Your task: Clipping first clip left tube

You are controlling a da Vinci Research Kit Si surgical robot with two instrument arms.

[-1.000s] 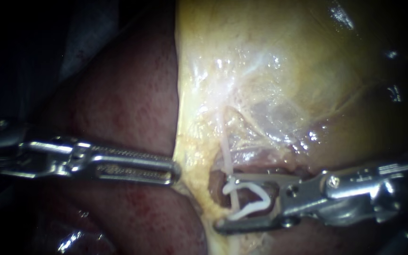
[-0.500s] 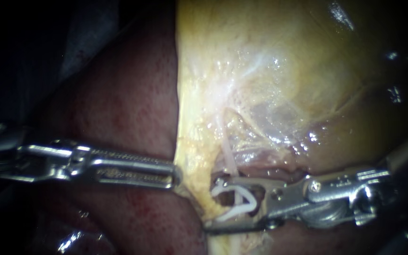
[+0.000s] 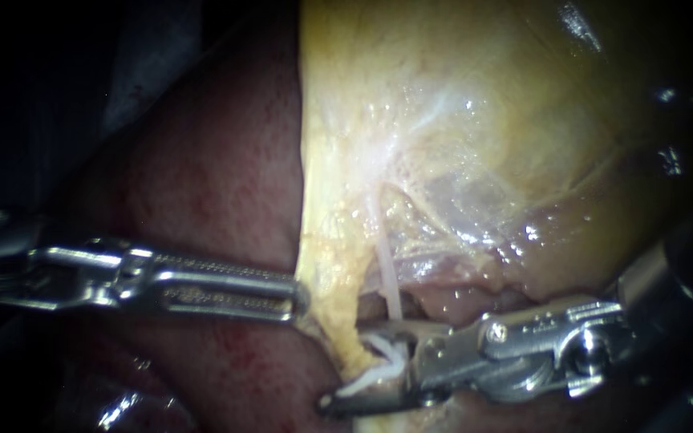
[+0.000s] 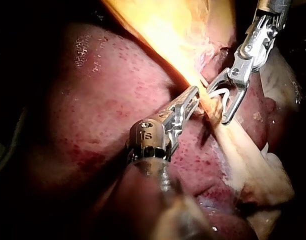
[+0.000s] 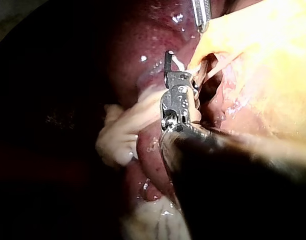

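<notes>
Right tube, thin, pale and taut, passes behind the right instrument, whose (image 3: 366, 367) jaws bring a bent, still-open white clip (image 3: 382, 362) around the yellowish left tube; left instrument (image 3: 297, 298) pinches gallbladder (image 3: 443, 120) edge.

Left instrument (image 3: 297, 295) clamped, right instrument (image 3: 343, 366) part-closed.

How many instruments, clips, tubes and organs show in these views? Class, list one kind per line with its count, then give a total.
Instruments: 2, left instrument, right instrument
Clips: 1, clip
Tubes: 2, left tube, right tube
Organs: 2, liver, gallbladder
Total: 7
</notes>
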